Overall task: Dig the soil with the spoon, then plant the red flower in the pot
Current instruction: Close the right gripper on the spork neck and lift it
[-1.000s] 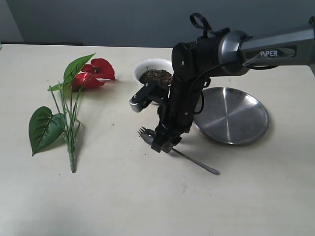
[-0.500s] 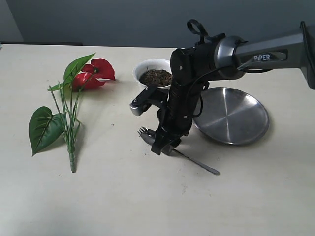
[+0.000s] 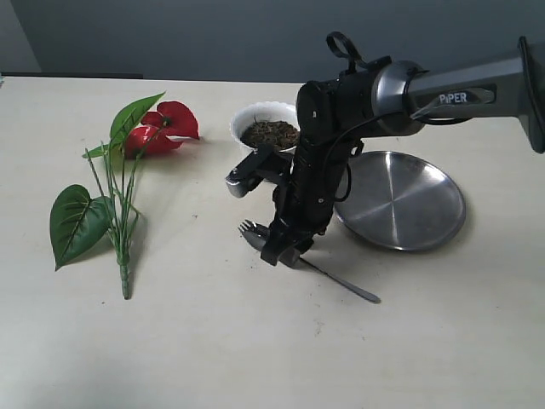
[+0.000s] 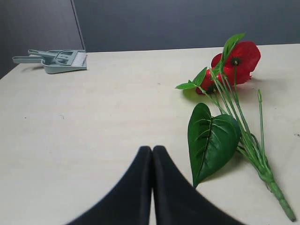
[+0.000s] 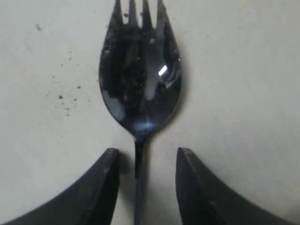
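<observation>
The spoon (image 3: 341, 284) lies flat on the table in front of the pot, its bowl (image 5: 140, 84) dusted with dark crumbs. My right gripper (image 3: 281, 249) points down over its neck, open, one finger on each side of the thin handle (image 5: 146, 152) and neither touching it. The white pot (image 3: 255, 112) holds dark soil (image 3: 271, 133) just behind the arm. The red flower (image 3: 166, 126) lies on the table at the left with its green leaves and stems. My left gripper (image 4: 152, 149) is shut and empty, well above the table near the red flower (image 4: 236, 61).
A round steel plate (image 3: 400, 200) sits right of the pot, close to the right arm. A grey-green dustpan with brush (image 4: 61, 60) lies at a far table corner. Fine soil specks are scattered beside the spoon's bowl (image 5: 63, 101).
The right arm has stayed over the spoon's neck. Spoon, flower and pot have not moved.
</observation>
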Controlling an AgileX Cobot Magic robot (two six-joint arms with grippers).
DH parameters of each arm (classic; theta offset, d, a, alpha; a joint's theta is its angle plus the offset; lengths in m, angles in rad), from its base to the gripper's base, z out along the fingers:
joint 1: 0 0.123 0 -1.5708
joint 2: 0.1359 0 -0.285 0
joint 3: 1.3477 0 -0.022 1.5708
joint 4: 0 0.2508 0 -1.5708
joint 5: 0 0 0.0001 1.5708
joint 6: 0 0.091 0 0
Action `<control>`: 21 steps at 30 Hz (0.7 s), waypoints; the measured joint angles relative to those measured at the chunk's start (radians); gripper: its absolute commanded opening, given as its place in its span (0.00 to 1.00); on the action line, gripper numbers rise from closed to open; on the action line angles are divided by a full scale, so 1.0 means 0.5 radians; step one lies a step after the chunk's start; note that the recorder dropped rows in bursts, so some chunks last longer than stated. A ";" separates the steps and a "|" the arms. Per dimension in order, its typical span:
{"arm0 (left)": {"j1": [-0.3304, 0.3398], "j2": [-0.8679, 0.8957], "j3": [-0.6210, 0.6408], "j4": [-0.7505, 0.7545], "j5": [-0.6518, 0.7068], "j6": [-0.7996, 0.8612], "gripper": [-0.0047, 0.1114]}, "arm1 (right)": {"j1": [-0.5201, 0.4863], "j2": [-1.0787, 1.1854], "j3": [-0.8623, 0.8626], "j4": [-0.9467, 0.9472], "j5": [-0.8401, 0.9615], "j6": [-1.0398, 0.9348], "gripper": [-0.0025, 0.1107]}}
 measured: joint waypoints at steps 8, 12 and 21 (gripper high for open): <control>0.000 0.000 0.000 0.000 0.000 0.000 0.04 | -0.004 0.001 -0.005 0.018 0.030 0.000 0.36; 0.000 0.000 0.000 0.000 0.000 0.000 0.04 | 0.042 0.001 -0.005 0.003 0.052 0.000 0.36; 0.000 0.000 0.000 0.000 0.000 0.000 0.04 | 0.157 0.001 -0.016 -0.243 0.058 0.184 0.36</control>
